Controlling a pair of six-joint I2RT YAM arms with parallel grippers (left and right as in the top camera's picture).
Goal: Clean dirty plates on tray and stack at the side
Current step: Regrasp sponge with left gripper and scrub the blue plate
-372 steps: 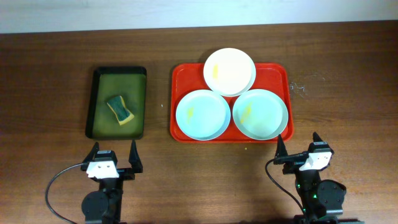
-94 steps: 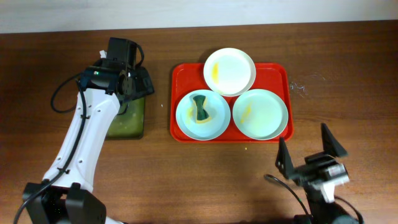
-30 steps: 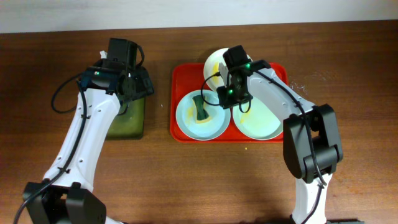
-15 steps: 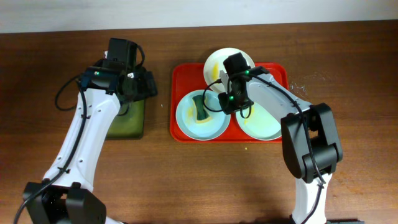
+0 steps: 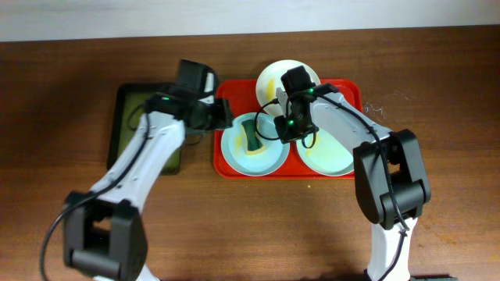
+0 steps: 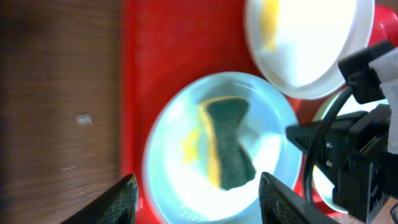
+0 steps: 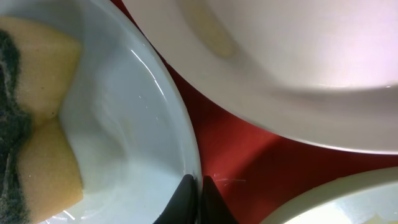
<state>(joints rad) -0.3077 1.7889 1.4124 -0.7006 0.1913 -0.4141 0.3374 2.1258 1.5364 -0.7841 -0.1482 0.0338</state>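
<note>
Right wrist view puts the right gripper (image 7: 194, 196) at the right-side rim of the left mint-blue plate (image 7: 124, 143), its dark fingertips closed to a narrow pinch with the rim between them. This looks like a hold meant to steady the dish for scrubbing. Inside that plate lies the yellow-and-green sponge (image 6: 227, 146), beside a yellow smear. The left gripper (image 6: 199, 199) hangs above it with fingers partly open and nothing in them, probably lined up to drop onto the sponge. All three dishes sit on the red tray (image 5: 353, 92): the white plate (image 5: 291, 82) at the back, overlapping the pinched one, and the second mint-blue plate (image 5: 324, 156) to the right, partly under the right arm. No plate is stacked at the side yet. The green tray (image 5: 129, 117) lies left of the red one.
</note>
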